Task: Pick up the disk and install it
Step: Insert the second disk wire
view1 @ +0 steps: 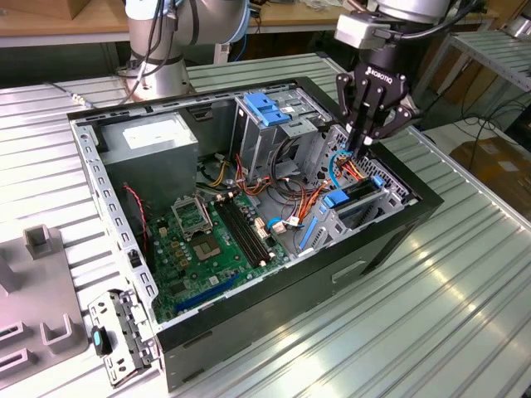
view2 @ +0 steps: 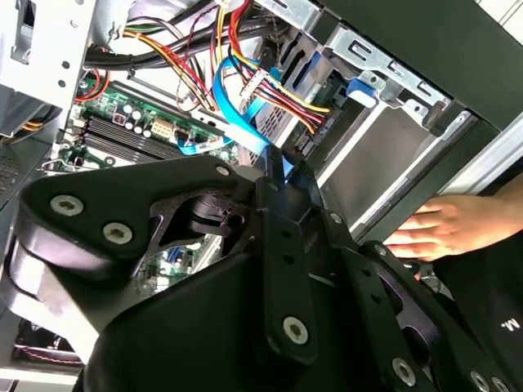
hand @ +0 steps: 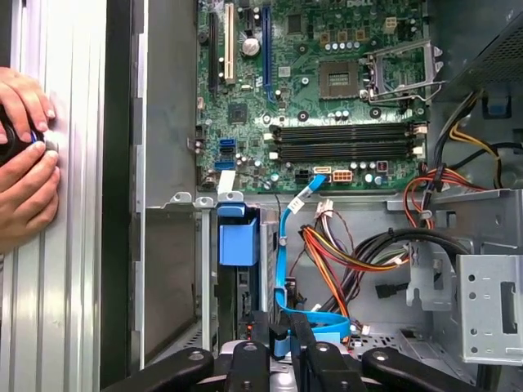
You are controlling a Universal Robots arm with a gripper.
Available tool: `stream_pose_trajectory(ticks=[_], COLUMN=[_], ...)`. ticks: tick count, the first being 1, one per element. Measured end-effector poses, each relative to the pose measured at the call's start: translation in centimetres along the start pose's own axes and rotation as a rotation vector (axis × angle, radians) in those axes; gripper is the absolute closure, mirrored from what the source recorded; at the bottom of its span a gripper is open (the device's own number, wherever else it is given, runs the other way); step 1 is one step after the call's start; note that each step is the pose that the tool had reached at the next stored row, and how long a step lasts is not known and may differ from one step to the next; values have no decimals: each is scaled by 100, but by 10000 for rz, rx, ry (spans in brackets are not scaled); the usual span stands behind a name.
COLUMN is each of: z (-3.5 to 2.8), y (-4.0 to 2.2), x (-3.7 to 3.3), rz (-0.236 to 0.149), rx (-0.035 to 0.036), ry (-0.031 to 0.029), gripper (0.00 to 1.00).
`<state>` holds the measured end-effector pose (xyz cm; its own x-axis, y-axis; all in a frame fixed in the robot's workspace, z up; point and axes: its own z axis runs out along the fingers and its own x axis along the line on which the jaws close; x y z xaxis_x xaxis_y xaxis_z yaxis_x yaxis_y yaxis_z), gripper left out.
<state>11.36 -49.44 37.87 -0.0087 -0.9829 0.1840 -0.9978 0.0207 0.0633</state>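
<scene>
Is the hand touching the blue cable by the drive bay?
Touching. In the second wrist view the hand has its fingertips part open around the blue cable, which runs straight in between them.

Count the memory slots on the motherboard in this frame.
4. The memory slots lie side by side in one bank on the motherboard, next to the processor socket. All look empty, and none seems hidden in the first wrist view.

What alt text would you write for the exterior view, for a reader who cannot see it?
A black gripper reaches into an open computer case lying on a ribbed metal table, by coloured cables and a blue-railed disk at the case's edge.
</scene>
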Motion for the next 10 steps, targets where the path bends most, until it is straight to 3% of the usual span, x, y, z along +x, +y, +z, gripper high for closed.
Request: stream_pose_trajectory(ticks=[2,4,5,10], z=[6,11,13,20], y=[0,-1,-1,-1], x=[-1,-2,-2,-4], rz=[1,1,1,2], rx=[0,0,0,0], ry=[3,3,3,17], gripper=[83,83,89,89])
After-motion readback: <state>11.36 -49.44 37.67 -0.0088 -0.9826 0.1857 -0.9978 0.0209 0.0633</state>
